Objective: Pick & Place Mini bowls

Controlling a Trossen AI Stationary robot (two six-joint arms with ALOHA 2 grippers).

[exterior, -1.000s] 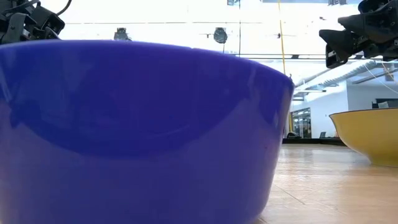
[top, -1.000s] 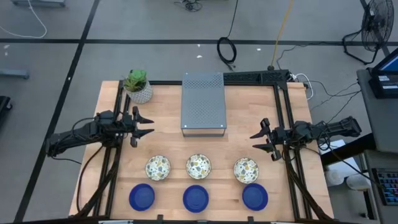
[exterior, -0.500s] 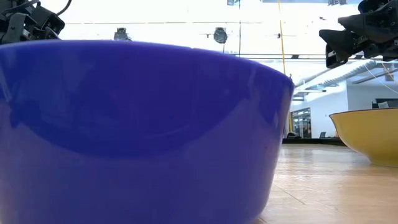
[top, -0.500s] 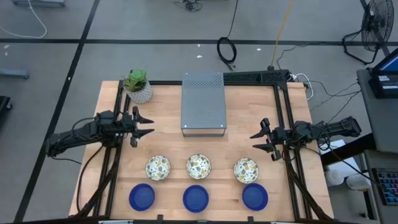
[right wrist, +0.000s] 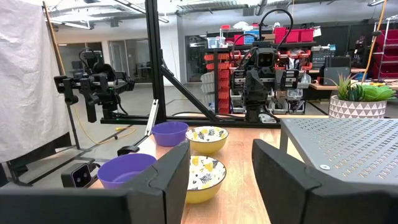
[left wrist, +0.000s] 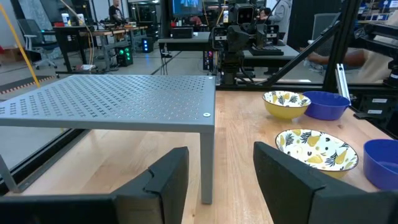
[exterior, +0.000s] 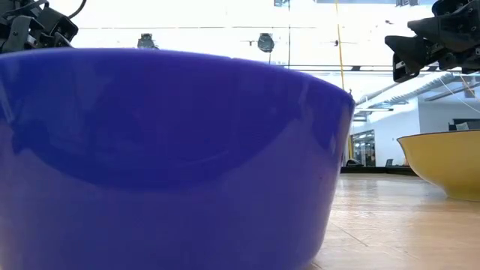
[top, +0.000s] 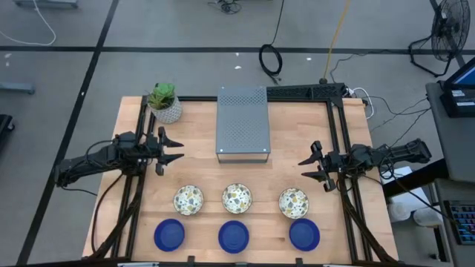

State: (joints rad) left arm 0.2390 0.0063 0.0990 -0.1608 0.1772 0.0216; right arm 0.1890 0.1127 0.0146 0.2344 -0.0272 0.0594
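Note:
Three cream speckled mini bowls [top: 188, 199], [top: 237, 198], [top: 294, 202] stand in a row on their bases on the wooden table. Three blue mini bowls [top: 169, 234], [top: 233, 236], [top: 304, 234] stand in a second row nearer the near edge. My left gripper [top: 178, 149] hovers open at the table's left, beyond the left speckled bowl. My right gripper [top: 303, 168] hovers open at the right, just beyond the right speckled bowl. In the low view, one blue bowl [exterior: 165, 157] fills most of the picture. The left wrist view shows a speckled bowl [left wrist: 317, 148] ahead of the open fingers.
A grey perforated metal stand [top: 242, 124] sits at the middle of the table's far half, between the two grippers. A white textured pot with a green plant [top: 165, 104] stands at the far left corner. Black frame rails [top: 338, 133] run along both sides of the table.

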